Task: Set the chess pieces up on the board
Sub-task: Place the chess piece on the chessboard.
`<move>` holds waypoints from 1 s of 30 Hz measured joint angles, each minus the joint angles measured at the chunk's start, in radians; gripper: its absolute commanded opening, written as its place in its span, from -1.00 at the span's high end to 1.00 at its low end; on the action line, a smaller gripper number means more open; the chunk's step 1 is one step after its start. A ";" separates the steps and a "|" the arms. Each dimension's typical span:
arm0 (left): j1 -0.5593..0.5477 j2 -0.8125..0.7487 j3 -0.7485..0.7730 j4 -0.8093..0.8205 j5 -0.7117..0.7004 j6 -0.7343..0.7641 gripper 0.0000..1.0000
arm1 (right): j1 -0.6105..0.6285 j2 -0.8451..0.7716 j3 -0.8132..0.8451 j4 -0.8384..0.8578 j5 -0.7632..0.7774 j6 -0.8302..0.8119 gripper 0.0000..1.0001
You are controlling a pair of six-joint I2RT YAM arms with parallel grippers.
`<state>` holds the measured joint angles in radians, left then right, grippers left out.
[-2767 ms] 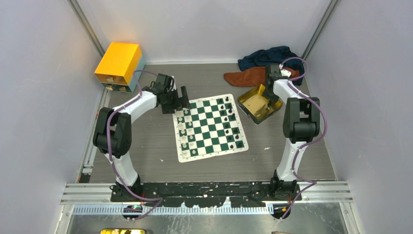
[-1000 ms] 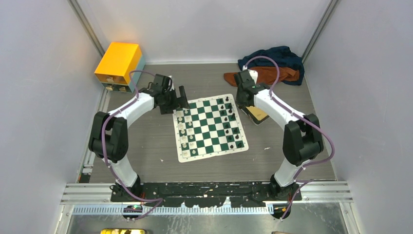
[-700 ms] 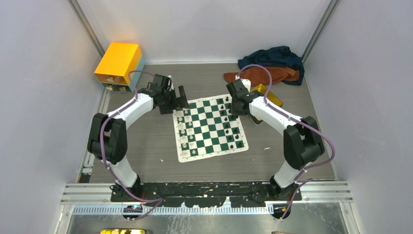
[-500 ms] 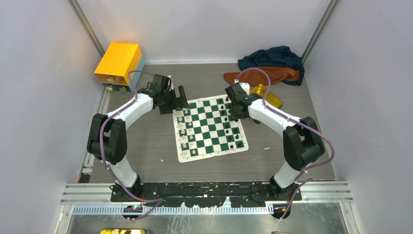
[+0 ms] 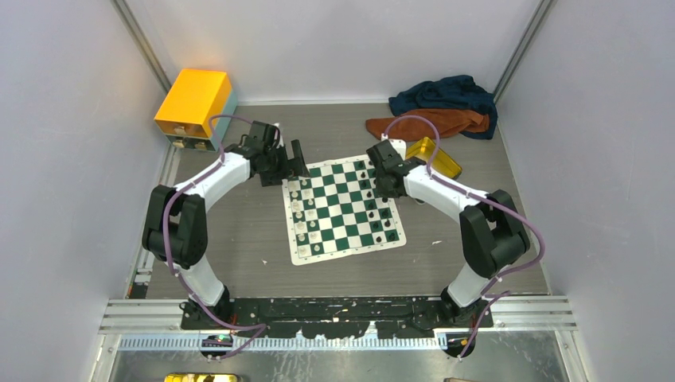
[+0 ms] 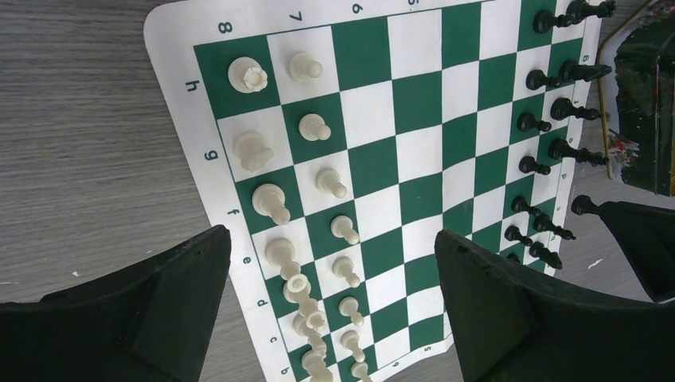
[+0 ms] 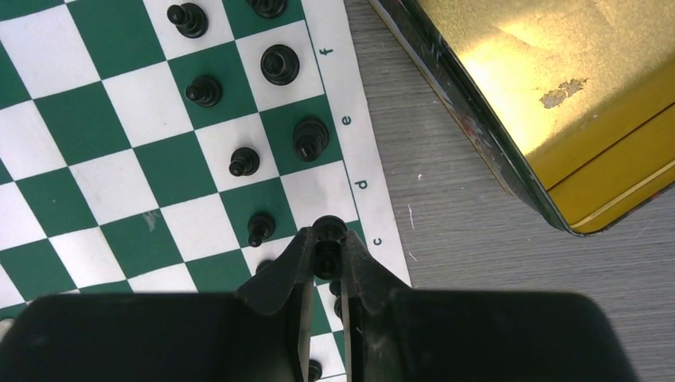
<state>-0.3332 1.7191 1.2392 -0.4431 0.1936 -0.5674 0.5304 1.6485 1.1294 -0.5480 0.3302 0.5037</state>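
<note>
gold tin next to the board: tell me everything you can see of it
The gold tin is a shallow metal tray: shiny gold inside with one small scuff, dark scratched outer wall. It sits on the grey wood-grain table beside the board, apart from its white border. The part in view holds nothing. From above, the right arm hides some of it.

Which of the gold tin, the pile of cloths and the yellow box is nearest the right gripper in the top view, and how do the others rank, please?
From the right gripper, shut on a black piece:
1. Gold tin, just to its right.
2. Pile of cloths, far right corner.
3. Yellow box, far left corner.
</note>
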 measured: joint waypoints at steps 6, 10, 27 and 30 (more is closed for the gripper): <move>0.000 0.000 0.000 0.000 0.000 0.003 -0.99 | 0.000 0.049 0.000 0.018 -0.003 0.000 0.98; 0.000 0.000 0.000 0.000 0.000 0.004 -0.99 | 0.000 0.078 0.000 0.023 -0.007 0.000 0.98; 0.000 0.008 0.000 -0.002 0.001 0.016 -0.99 | 0.000 0.114 0.018 0.040 -0.012 -0.008 0.97; 0.000 0.008 0.000 -0.002 0.001 0.022 -0.99 | 0.000 0.114 0.019 0.040 -0.012 -0.009 0.86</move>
<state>-0.3332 1.7267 1.2392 -0.4450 0.1944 -0.5457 0.5304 1.7630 1.1484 -0.5083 0.3180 0.4946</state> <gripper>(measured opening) 0.996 0.206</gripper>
